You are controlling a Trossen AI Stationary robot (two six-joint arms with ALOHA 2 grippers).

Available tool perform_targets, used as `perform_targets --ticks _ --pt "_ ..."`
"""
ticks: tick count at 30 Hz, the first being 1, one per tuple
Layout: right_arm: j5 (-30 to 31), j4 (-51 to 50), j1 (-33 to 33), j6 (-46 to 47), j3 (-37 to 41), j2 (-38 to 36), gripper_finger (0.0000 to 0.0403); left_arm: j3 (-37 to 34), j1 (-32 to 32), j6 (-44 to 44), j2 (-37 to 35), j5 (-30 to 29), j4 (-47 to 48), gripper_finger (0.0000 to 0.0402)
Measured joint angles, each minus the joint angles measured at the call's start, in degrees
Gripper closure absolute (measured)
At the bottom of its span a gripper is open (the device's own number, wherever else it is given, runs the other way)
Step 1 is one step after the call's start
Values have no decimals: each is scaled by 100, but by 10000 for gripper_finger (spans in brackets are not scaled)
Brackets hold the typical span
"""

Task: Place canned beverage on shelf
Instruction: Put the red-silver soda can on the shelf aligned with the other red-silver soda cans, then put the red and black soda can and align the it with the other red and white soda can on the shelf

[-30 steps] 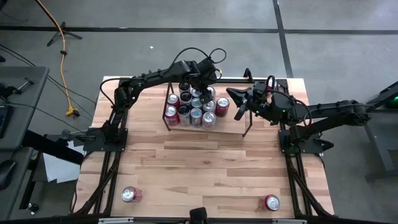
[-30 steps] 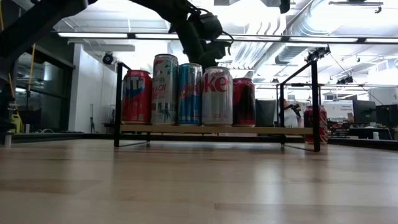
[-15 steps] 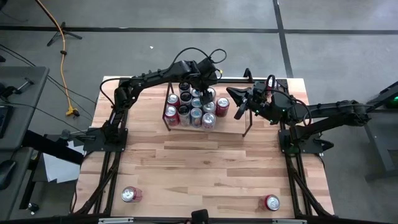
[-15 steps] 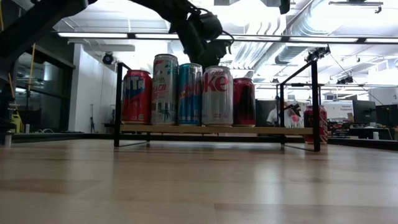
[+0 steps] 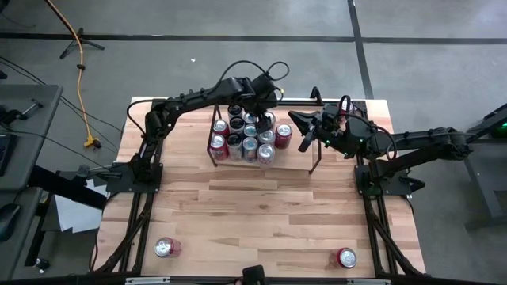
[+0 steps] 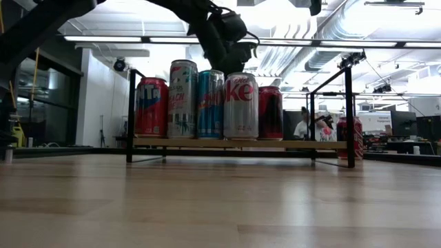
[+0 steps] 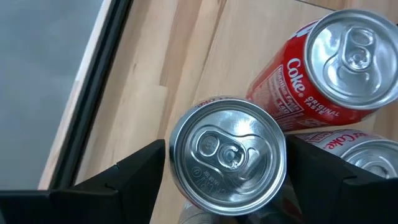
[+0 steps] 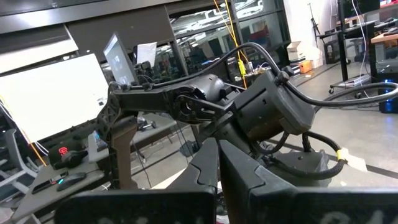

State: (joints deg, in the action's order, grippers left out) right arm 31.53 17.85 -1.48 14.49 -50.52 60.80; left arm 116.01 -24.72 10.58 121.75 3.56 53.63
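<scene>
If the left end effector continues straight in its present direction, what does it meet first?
Likely the silver can top directly below the left end effector, between its open fingers.

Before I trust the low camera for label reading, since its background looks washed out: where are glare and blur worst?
Low view: bright ceiling lights blow out the area above the black wire shelf, and the near wooden table is soft. Left wrist view: the silver can top catches bright reflections yet stays sharp.

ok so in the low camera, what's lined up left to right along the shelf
Red can → tall white and red can → blue striped can → silver Diet Coke can → dark red can → red can by the shelf's right post.
</scene>
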Motion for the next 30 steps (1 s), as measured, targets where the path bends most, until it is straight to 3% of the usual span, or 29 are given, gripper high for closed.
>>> perform_targets --ticks 7,18,20,24,27,30 --pt "0 -3 0 -50 0 0 402 118 47 -1 -48 -246 38 126" --pt "0 -28 0 -60 -2 0 402 1124 34 217 -99 -233 400 126" --pt "0 -26 0 -122 -2 0 402 1211 22 136 -233 -103 604 126" --pt "0 -24 0 -164 -2 0 402 1215 -80 -394 -684 744 865 126" --pt "-38 -50 0 -156 -2 0 402 822 -98 -732 -1231 1103 664 126" --pt "-198 -214 0 -170 -4 -4 402 -44 33 -1015 -2048 1108 -20 126"
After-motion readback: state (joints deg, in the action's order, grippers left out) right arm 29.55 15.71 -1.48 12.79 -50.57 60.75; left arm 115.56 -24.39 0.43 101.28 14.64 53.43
